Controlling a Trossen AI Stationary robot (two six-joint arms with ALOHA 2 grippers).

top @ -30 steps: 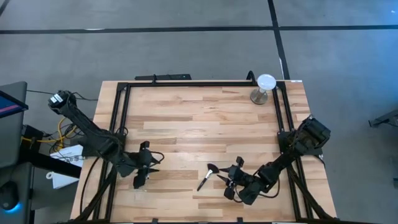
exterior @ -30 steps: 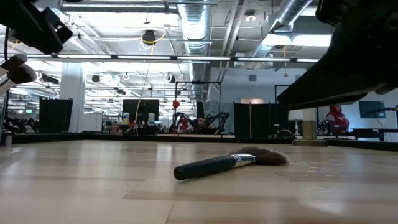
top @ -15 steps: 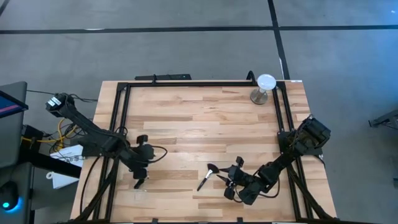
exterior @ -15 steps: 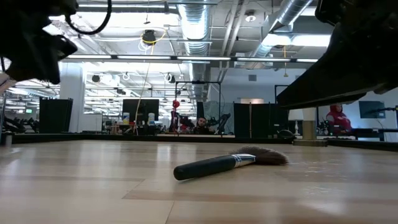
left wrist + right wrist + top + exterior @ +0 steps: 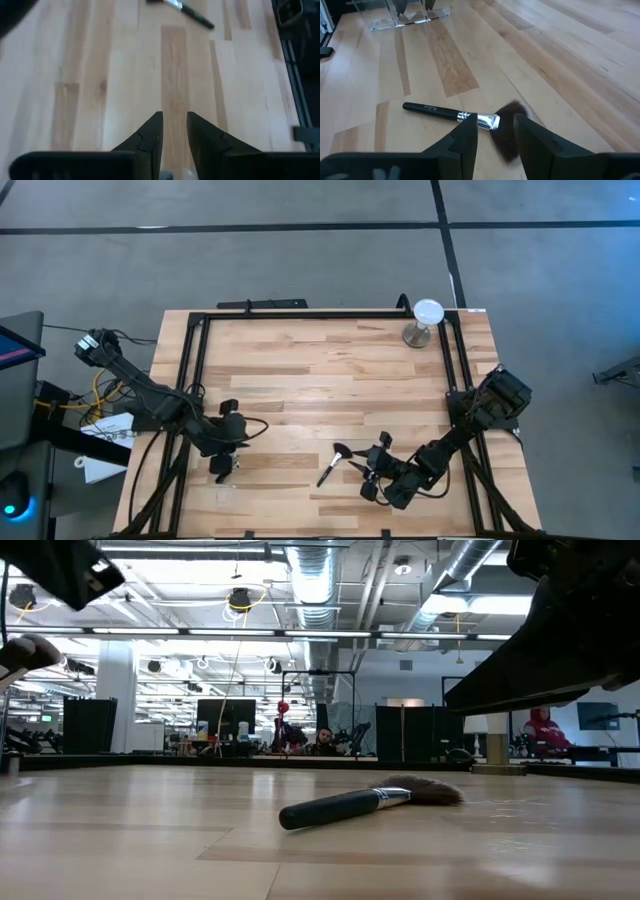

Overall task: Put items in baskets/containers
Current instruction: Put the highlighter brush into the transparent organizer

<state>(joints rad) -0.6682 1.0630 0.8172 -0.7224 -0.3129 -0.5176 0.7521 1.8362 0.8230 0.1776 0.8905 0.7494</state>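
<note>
One fan brush (image 5: 332, 463) lies flat on the pale plank table (image 5: 320, 370), near the front edge, right of middle; its handle is slim, dark and glossy, its collar silver, its bristles a soft dark fan; the right gripper (image 5: 492, 127) hangs just over it, fingers narrowly apart and empty, so the pick-up looks to be the step in hand; next it must drop and close on the handle; the clear plastic tray (image 5: 405, 21) sits by the front left corner, under the left gripper (image 5: 222, 468), whose fingers (image 5: 150, 137) stand nearly closed, holding nothing

Fan brush (image 5: 470, 119) before parted fingers (image 5: 465, 137), perhaps untouched
</note>
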